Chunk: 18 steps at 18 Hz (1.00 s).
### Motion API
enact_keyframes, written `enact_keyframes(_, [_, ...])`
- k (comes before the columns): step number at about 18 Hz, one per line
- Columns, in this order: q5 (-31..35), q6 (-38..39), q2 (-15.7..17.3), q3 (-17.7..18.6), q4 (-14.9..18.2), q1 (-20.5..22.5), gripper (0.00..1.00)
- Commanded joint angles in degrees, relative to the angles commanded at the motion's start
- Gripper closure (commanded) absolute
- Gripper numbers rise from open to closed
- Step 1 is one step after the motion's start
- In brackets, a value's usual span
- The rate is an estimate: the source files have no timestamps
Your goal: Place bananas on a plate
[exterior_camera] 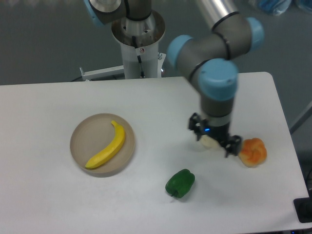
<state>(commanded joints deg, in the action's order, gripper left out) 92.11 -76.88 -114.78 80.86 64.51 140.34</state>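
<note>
The yellow banana (108, 148) lies diagonally inside the round beige plate (82, 137) on the left of the white table. Its dark stem tip points up toward the plate's far side. My gripper (215, 138) is far to the right of the plate, well above a pale cream fruit (209, 142). Its jaws look spread, with nothing held between them. The cream fruit is partly hidden behind the fingers.
An orange lobed fruit (253, 151) sits just right of the gripper. A green pepper (180, 183) lies at the front middle. The arm's base column (139, 44) stands at the table's back edge. The table's right edge is close to the orange fruit.
</note>
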Motion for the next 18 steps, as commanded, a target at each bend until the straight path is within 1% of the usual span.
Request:
enact_keyframes(1, [-0.3, -1.8, -0.7, 0.2, 0.0, 1.2, 0.00])
enact_keyframes(3, [-0.3, -4.5, -1.8, 0.1, -0.2, 2.0, 0.00])
enact_keyframes(10, [0.2, -4.6, -1.9, 0.8, 0.0, 2.5, 0.00])
enact_keyframes(12, [0.4, -5.1, -2.5, 0.8, 0.2, 2.5, 0.00])
enact_keyframes(13, [0.5, -5.6, -2.7, 0.8, 0.7, 2.5, 0.00])
enact_keyframes(15, [0.6, -5.8, -3.5, -0.7, 3.2, 2.5, 0.00])
enact_keyframes(18, [0.5, -5.7, -4.1, -1.3, 3.3, 2.4, 0.00])
